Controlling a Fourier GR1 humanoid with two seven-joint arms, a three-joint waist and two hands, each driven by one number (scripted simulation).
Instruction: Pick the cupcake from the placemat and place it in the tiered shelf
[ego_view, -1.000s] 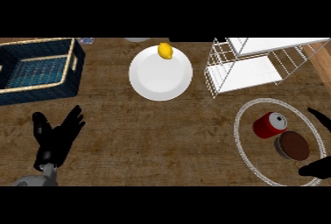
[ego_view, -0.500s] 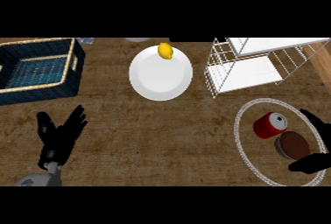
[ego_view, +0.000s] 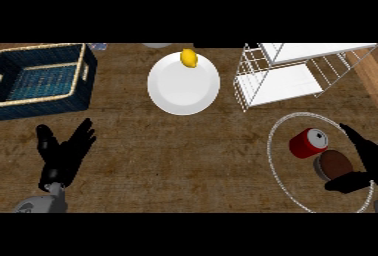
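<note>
Right robot hand (ego_view: 362, 180) has moved in beside the cupcake (ego_view: 334, 164) on the placemat (ego_view: 270, 145), fingers apart, nothing clamped. Left robot hand (ego_view: 65, 152) rests open. Grasp step: next, close, lift, carry to the shelf (ego_view: 284, 82).

Single head view, steeply down onto counter (ego_view: 184, 150), mid-range.
</note>
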